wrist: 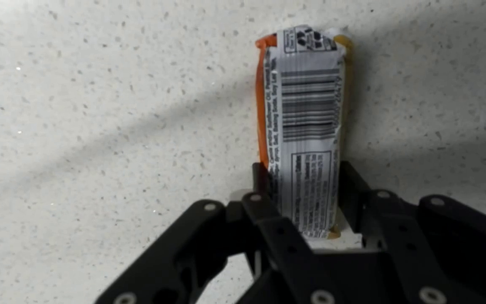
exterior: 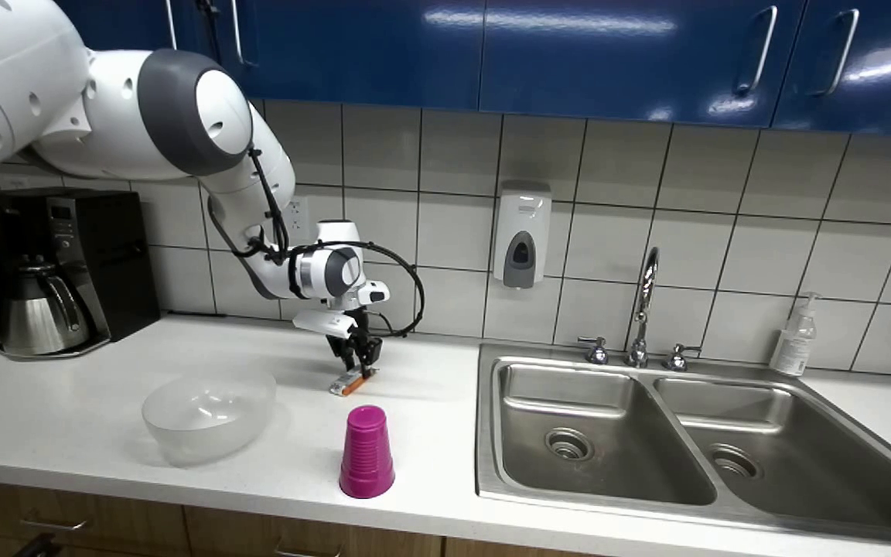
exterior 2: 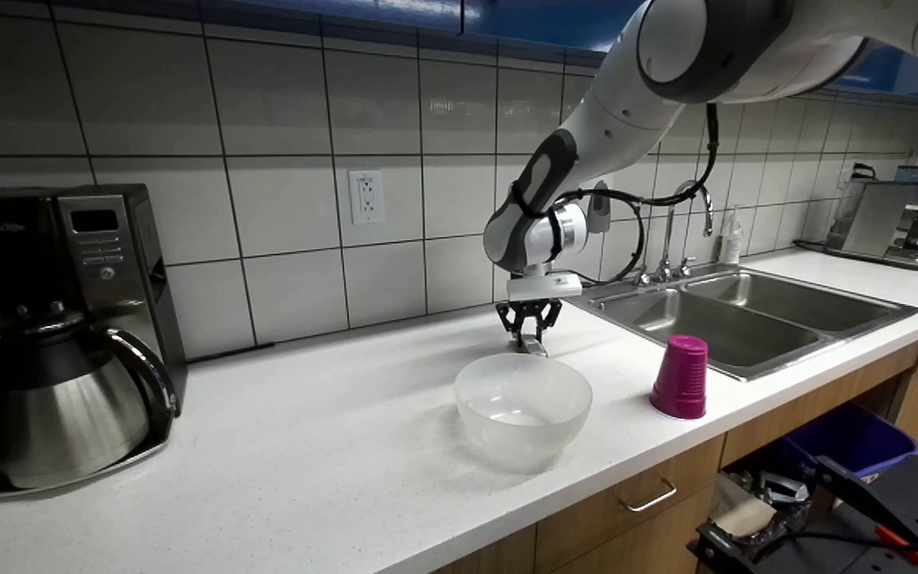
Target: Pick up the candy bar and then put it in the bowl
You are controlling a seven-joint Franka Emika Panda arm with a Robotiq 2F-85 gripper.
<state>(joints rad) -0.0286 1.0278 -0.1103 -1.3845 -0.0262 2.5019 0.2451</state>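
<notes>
The candy bar (wrist: 308, 105) shows in the wrist view with its silvery barcode side up and an orange edge on the left. My gripper (wrist: 303, 175) has a finger against each long side near the bar's lower end. In an exterior view the bar (exterior: 350, 383) is at the gripper (exterior: 358, 371), at counter level. I cannot tell whether the bar touches the counter. It also shows partly in an exterior view (exterior 2: 535, 346). The clear whitish bowl (exterior: 206, 441) stands upright on the counter and also shows in an exterior view (exterior 2: 519, 438). No contents show in it.
A magenta cup (exterior: 366, 456) stands upside down near the counter's front edge. The double sink (exterior: 600, 433) lies beyond it. A coffee maker (exterior 2: 108, 263) with a steel carafe (exterior 2: 68, 406) stands at the far end. The tiled wall (exterior: 453, 224) is close behind the gripper.
</notes>
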